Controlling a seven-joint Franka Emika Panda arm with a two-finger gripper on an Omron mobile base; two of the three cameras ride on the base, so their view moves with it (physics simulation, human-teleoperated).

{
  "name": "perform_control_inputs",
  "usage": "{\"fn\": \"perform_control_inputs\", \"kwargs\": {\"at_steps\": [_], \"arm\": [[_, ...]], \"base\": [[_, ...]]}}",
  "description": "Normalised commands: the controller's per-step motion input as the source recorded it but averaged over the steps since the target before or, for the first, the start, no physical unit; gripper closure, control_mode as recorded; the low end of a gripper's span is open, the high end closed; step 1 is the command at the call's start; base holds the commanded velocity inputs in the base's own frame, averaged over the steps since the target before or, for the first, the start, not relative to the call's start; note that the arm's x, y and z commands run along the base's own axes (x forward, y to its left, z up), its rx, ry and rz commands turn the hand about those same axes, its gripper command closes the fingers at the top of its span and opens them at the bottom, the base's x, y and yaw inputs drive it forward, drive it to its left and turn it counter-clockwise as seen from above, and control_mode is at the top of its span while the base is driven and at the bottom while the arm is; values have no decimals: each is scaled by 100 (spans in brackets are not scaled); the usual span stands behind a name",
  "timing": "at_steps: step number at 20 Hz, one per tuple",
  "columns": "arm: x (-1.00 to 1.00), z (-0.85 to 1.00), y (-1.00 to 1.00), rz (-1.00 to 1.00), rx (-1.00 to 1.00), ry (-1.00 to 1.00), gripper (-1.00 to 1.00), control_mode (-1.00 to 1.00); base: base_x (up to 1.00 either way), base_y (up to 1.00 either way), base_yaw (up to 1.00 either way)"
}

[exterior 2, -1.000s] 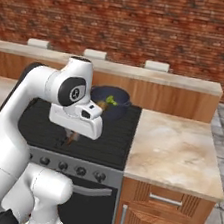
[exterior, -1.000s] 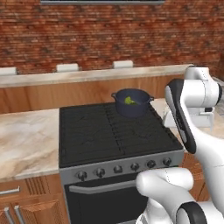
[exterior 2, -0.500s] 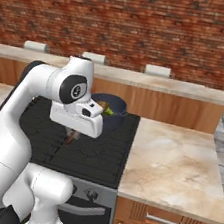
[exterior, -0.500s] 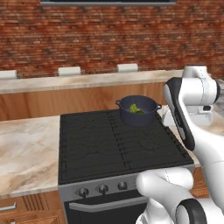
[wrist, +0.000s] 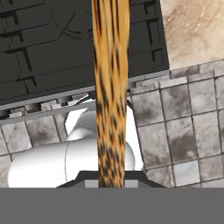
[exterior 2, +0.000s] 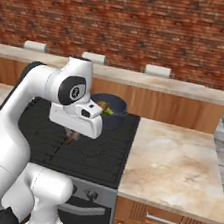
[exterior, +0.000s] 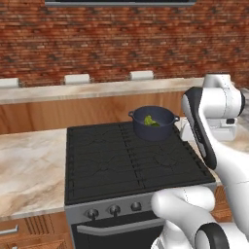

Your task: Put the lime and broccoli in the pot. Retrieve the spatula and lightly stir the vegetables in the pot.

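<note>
One gripper (wrist: 110,177) clamped on spatula (wrist: 110,87); fingertips hidden behind handle in hand view, head cut off at top edge. Right base view: hand blocks most of spatula, only brown stub under it, over stove (exterior 2: 92,157). Pot (exterior: 153,124) at stove's back right; green vegetables (exterior: 150,120) inside, lime and broccoli indistinguishable.

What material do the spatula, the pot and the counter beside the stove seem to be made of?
The spatula looks like wood: light brown with dark grain streaks, matte.
The pot looks like dark coated or enamelled metal: an even navy-grey with a dull sheen; the exact metal cannot be told.
The counter looks like polished stone, perhaps marble: beige with cloudy veins.
</note>
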Motion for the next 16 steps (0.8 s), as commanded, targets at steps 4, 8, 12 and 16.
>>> {"fn": "perform_control_inputs", "kwargs": {"at_steps": [4,8,12,16], "arm": [[7,10,0,1,-1,0,100,-100],[30,34,0,7,-8,2,100,-100],[93,38,-19,11,-12,12,100,-100],[100,50,-27,10,-8,34,100,-100]], "base": [[0,0,0],[0,0,0],[0,0,0],[0,0,0]]}}
